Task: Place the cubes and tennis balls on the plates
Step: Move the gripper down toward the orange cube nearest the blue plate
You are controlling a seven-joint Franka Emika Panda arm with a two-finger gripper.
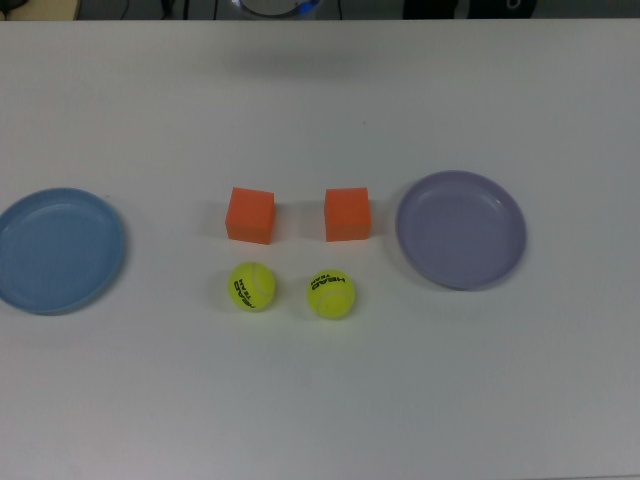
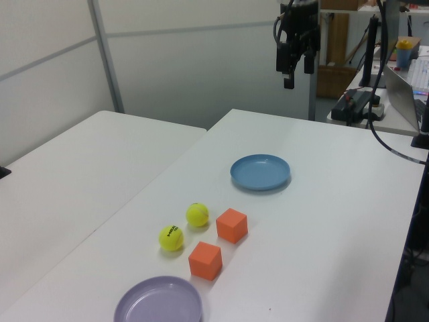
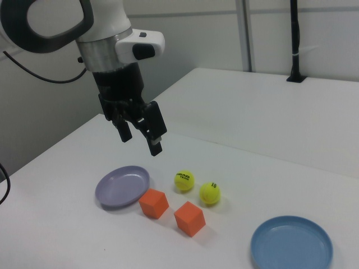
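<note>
Orange cubes (image 1: 250,215) (image 1: 347,214) and tennis balls (image 1: 252,286) (image 1: 331,295) lie between the plates, blue (image 1: 60,250) at nine o'clock, lavender (image 1: 461,229) at three. High above, the gripper (image 3: 141,135) hangs wide and empty; it should descend squarely over one cube's flat faces.

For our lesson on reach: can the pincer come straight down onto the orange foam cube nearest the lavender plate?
Probably yes: the open pincer hangs high, and nothing covers that orange foam cube.

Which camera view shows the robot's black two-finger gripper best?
The right view: the black two-finger gripper fills it large, open, hanging above the white table. The left view shows the gripper small and far away. The top view does not show it.
</note>
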